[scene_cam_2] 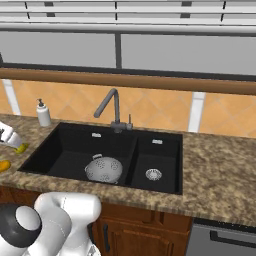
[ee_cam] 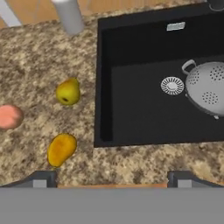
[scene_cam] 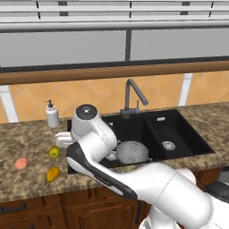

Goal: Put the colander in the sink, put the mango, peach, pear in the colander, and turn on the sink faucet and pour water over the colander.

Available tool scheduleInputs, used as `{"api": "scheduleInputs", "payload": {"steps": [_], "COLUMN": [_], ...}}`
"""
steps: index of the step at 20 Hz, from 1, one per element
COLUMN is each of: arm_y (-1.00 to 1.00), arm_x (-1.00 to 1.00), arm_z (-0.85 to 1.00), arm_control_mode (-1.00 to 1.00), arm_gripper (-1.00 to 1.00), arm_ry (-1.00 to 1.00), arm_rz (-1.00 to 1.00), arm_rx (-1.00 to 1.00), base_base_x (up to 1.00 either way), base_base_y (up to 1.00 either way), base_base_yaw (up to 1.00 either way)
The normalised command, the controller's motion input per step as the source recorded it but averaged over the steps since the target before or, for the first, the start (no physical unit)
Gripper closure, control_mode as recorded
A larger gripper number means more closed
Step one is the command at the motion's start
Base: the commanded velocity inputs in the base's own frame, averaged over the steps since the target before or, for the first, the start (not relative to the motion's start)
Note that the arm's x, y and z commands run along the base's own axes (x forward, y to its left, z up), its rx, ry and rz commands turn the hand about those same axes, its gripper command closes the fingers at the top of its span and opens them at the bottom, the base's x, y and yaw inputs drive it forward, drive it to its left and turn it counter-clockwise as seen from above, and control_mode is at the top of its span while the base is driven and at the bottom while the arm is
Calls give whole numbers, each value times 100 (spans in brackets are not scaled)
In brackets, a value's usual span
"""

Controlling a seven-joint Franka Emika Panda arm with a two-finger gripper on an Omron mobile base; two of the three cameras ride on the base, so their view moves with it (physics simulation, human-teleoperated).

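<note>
1. On the counter left of the sink (scene_cam: pixel 179 129) lie the peach (scene_cam: pixel 21 163), mango (scene_cam: pixel 53 174) and pear (scene_cam: pixel 54 152).
2. Above the counter's front edge, the gripper (ee_cam: pixel 111 177) stands wide, holding nothing.
3. The colander (scene_cam: pixel 132 152) sits in the large basin.

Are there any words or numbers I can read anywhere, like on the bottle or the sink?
No readable text anywhere.
Soap bottle: plain white, no label.
Sink: small pale tags on the back wall, too small and blurred to read.
Colander, pear, mango, peach: no marks.
</note>
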Motion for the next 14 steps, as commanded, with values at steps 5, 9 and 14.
{"api": "scheduleInputs", "payload": {"steps": [5,9,14], "arm_y": [49,76,55], "arm_x": [68,67,40], "arm_z": [0,-8,-25], "arm_control_mode": [-100,-100,-100], "arm_gripper": [-100,-100,-100], "arm_ry": [41,13,0], "arm_rz": [19,1,-2], "arm_rx": [-15,-21,-9], "base_base_x": [0,0,0], "base_base_y": [0,0,0], "base_base_yaw": [0,0,0]}}
